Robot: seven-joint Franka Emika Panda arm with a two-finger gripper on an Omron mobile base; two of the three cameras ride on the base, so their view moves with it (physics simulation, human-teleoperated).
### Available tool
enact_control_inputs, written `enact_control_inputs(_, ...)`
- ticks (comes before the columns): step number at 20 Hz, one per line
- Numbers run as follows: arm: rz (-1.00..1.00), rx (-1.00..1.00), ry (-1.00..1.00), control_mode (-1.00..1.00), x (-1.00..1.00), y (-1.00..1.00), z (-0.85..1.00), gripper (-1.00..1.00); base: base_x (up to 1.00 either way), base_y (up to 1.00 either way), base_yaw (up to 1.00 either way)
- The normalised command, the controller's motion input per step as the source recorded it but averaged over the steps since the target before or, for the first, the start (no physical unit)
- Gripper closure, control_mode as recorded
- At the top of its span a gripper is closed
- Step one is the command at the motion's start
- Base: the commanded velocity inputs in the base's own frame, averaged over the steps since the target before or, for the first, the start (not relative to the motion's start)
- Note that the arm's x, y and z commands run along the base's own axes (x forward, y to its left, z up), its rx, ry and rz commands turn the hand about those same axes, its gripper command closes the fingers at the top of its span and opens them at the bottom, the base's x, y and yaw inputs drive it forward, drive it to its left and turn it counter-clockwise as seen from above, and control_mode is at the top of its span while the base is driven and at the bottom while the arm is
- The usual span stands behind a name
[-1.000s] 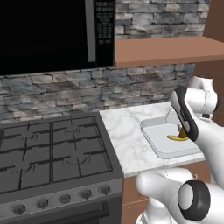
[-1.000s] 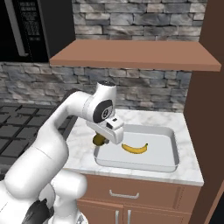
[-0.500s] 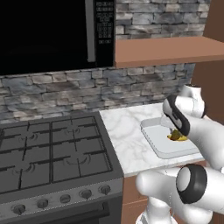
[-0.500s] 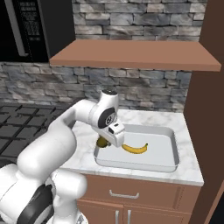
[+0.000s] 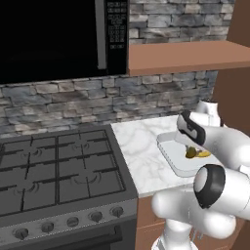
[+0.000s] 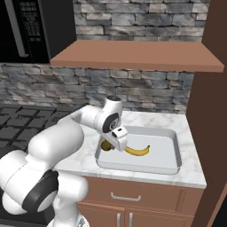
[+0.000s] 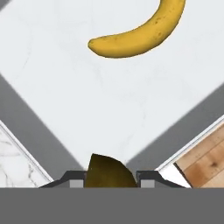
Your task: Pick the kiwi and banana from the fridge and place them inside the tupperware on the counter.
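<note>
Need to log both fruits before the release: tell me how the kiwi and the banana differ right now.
The kiwi is small, rounded and olive-brown; the banana is long, curved and yellow. The kiwi is clamped in the shut gripper, while the banana lies free on the floor of the tupperware. The kiwi sits at the tray's left end in the right base view; the banana lies nearer its middle. Both are over the same tray on the counter.

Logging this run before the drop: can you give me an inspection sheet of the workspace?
Surface: white marble counter beside the black stove.
Job's things: banana lying in the tupperware; kiwi held over the tray's left end.
Clutter: nothing seen.
Grippers: gripper shut on the kiwi, low over the tupperware.
Cables: nothing seen.
Surroundings: stone backsplash, wooden shelf, black microwave.
</note>
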Motion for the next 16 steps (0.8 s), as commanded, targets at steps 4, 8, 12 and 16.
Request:
enact_control_inputs(4, -0.04, 0.00, 0.01, -1.00, 0.22, -0.10, -0.31, 1.00, 0.00, 0.00, 0.00)
enact_control_inputs(8, -0.04, 0.00, 0.00, -1.00, 0.20, -0.10, -0.28, 1.00, 0.00, 0.00, 0.00)
enact_control_inputs(12, -0.06, 0.00, 0.00, -1.00, 0.25, -0.07, -0.21, 1.00, 0.00, 0.00, 0.00)
enact_control_inputs(16, -0.07, 0.00, 0.00, -1.00, 0.27, -0.04, -0.20, 1.00, 0.00, 0.00, 0.00)
